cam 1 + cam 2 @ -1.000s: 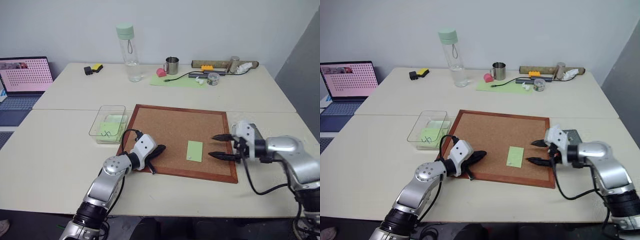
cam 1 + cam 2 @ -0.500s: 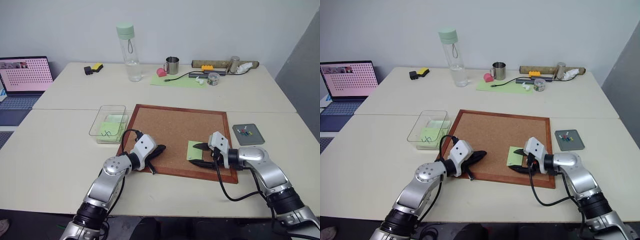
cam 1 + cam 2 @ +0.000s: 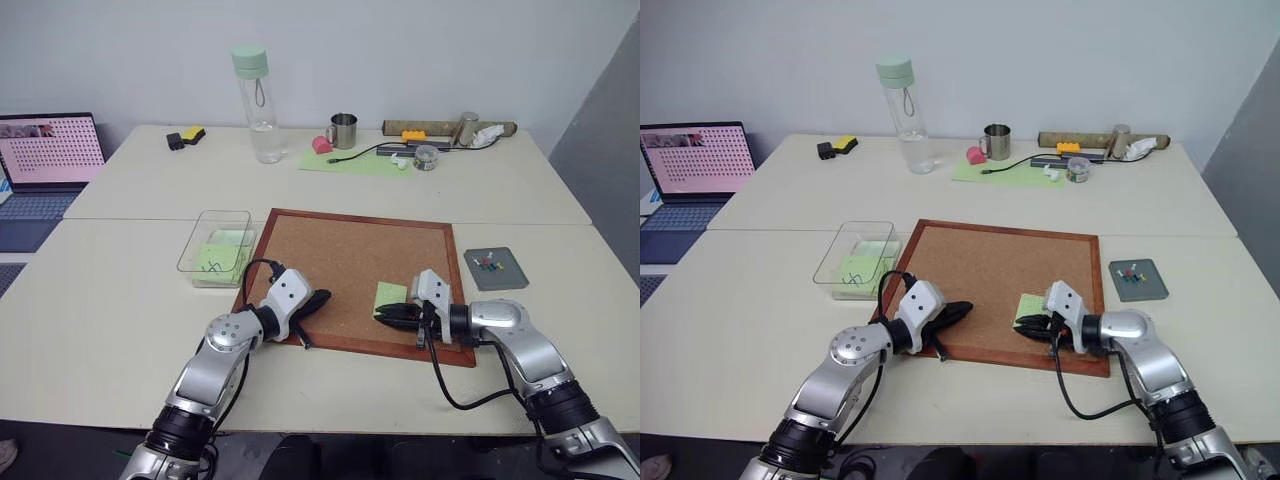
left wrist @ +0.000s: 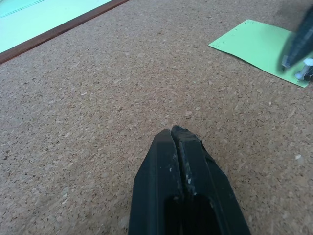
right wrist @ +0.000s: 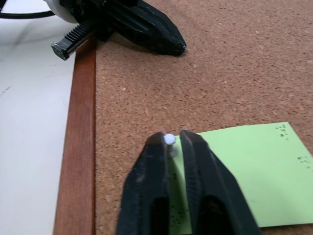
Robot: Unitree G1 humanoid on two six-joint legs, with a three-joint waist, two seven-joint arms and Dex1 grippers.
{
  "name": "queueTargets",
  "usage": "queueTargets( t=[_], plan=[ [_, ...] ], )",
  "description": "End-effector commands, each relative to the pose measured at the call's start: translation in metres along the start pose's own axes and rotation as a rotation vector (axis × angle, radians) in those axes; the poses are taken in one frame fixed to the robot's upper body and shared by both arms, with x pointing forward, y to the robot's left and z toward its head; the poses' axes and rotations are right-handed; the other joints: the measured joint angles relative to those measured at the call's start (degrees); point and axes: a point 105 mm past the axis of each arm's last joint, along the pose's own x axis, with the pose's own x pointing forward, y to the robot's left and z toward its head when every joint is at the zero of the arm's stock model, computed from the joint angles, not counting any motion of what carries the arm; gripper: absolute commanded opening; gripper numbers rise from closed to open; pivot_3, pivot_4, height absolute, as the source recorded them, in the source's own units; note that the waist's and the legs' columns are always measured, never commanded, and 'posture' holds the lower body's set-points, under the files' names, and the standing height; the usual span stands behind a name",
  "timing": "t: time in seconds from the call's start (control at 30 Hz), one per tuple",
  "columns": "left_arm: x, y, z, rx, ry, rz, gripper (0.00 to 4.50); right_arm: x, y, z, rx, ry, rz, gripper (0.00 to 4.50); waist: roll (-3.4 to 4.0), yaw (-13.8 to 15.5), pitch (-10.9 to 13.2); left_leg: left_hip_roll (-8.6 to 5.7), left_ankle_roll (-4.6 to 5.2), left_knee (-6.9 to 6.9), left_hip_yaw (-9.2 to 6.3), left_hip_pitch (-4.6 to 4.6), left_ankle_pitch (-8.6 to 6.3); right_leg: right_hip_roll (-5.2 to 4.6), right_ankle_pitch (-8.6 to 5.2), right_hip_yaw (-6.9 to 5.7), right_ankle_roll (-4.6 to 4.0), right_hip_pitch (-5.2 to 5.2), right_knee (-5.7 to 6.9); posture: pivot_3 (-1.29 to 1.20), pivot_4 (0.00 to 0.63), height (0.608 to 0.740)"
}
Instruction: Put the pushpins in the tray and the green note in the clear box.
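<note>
The green note [image 3: 392, 294] lies on the cork board [image 3: 345, 250], right of its middle. My right gripper [image 5: 169, 138] rests at the note's near corner, shut on a white pushpin [image 5: 169, 139] that stands at the note's edge. My left gripper [image 3: 322, 298] is shut on nothing, its tip resting on the cork at the board's near left. The grey tray [image 3: 506, 279] sits on the table right of the board, with a few coloured pushpins [image 3: 487, 263] in it. The clear box [image 3: 215, 245] stands left of the board and holds a green slip with black scribble.
At the back of the table stand a water bottle [image 3: 253, 104], a metal cup [image 3: 344, 130], a pale green mat [image 3: 350, 160] with a cable and small items. A laptop [image 3: 50, 155] is at the far left.
My right gripper came left and down from the board's right edge to the note's near corner, then shut on the white pushpin. The left arm stayed put.
</note>
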Motion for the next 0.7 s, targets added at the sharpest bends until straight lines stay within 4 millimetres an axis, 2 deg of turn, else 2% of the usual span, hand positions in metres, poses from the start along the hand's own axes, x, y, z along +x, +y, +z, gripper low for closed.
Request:
queueTargets(
  t=[0.03,0.23,0.37,0.47,0.6,0.7],
  plan=[
    [-0.003,-0.007,-0.030,-0.052,0.115,-0.012,0.00,-0.002,0.001,0.017,-0.025,-0.044,0.011,0.03,0.00,0.0,0.0,0.00,0.00,-0.01,-0.01,0.00,0.00,0.00,0.00,-0.01,0.00,0.00,-0.01,0.00,0.150,0.740],
    [-0.002,-0.007,-0.030,-0.072,0.111,-0.004,0.00,-0.012,0.004,0.051,-0.144,-0.084,0.049,0.03,0.03,0.0,0.0,0.00,0.00,-0.05,-0.06,-0.07,0.00,0.00,0.00,-0.06,0.00,0.00,-0.16,0.00,0.150,0.740],
    [0.000,-0.003,-0.026,-0.098,0.091,0.011,0.00,-0.017,0.005,0.064,-0.259,-0.055,0.082,0.03,0.03,0.1,0.0,0.00,0.00,-0.07,-0.13,-0.07,0.00,0.00,0.01,-0.12,0.02,0.05,-0.25,0.00,0.150,0.740],
    [0.000,0.002,-0.003,-0.155,0.015,0.010,0.00,-0.020,0.004,0.067,-0.408,0.000,0.106,0.03,0.00,0.4,0.0,-0.01,0.01,-0.06,-0.17,-0.08,-0.01,0.00,0.02,-0.16,0.03,0.11,-0.34,0.00,0.150,0.740],
    [-0.015,0.001,0.052,-0.394,-0.192,-0.100,0.64,-0.023,-0.004,0.074,-0.589,0.042,0.104,0.00,-0.22,0.1,0.3,0.01,0.00,-0.06,-0.17,-0.11,0.00,0.00,0.03,-0.17,0.04,0.06,-0.31,0.00,0.150,0.740],
    [-0.029,-0.003,0.079,-0.566,-0.297,-0.196,1.27,-0.023,-0.006,0.079,-0.652,0.033,0.111,0.00,-0.51,-0.1,0.7,0.02,-0.02,-0.04,-0.23,-0.33,0.01,0.00,0.03,-0.25,0.04,-0.13,-0.29,0.00,0.150,0.740]
  ],
)
